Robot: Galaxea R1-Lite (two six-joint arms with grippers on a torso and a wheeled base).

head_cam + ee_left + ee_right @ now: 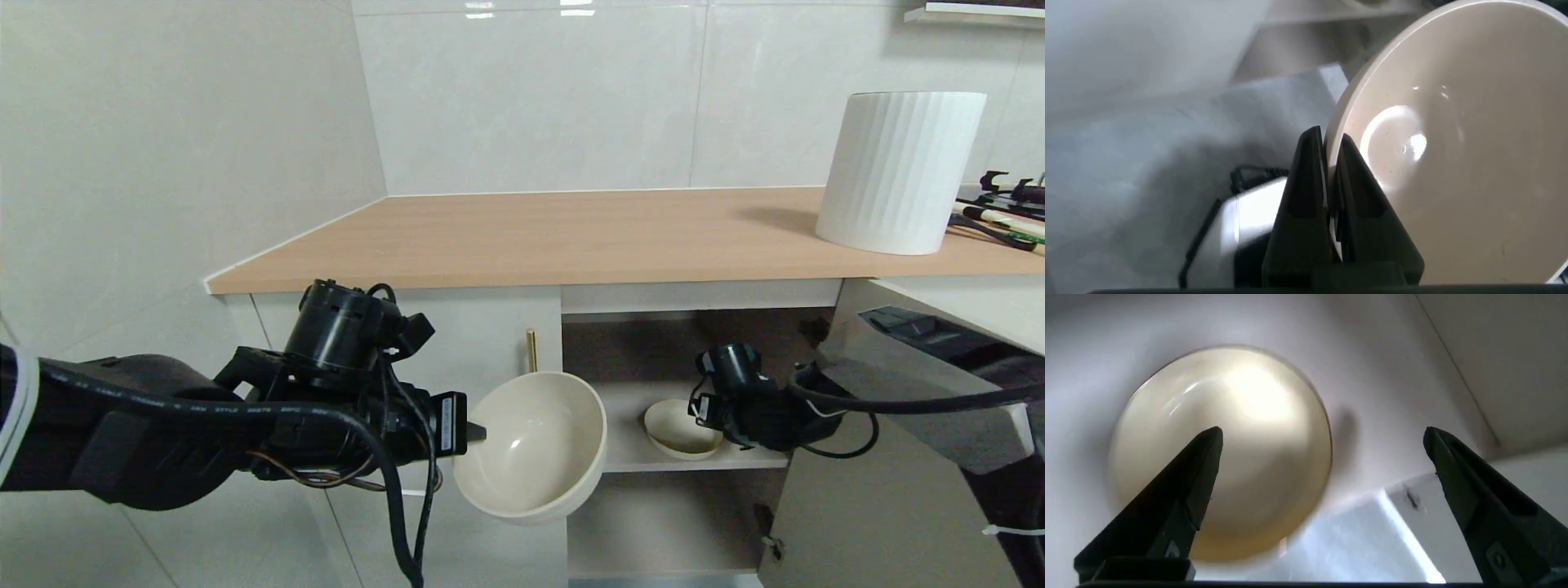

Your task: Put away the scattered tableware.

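Observation:
A large cream bowl (531, 449) hangs tilted in the air in front of the open cabinet, held by its rim. My left gripper (472, 431) is shut on that rim; in the left wrist view the fingers (1308, 175) pinch the bowl's (1454, 139) edge. A smaller cream bowl (679, 428) lies on the cabinet's middle shelf (629, 461). My right gripper (709, 410) is inside the cabinet just beside it. In the right wrist view the gripper (1323, 478) is open, its fingers (1188, 486) spread above the small bowl (1225, 441) without touching it.
A wooden counter (531, 237) runs above the cabinet, with a ribbed white container (898, 171) at its right and utensils (1000, 216) behind it. The cabinet door (922, 384) stands open on the right. A lower shelf (661, 531) lies beneath. Tiled walls enclose the left corner.

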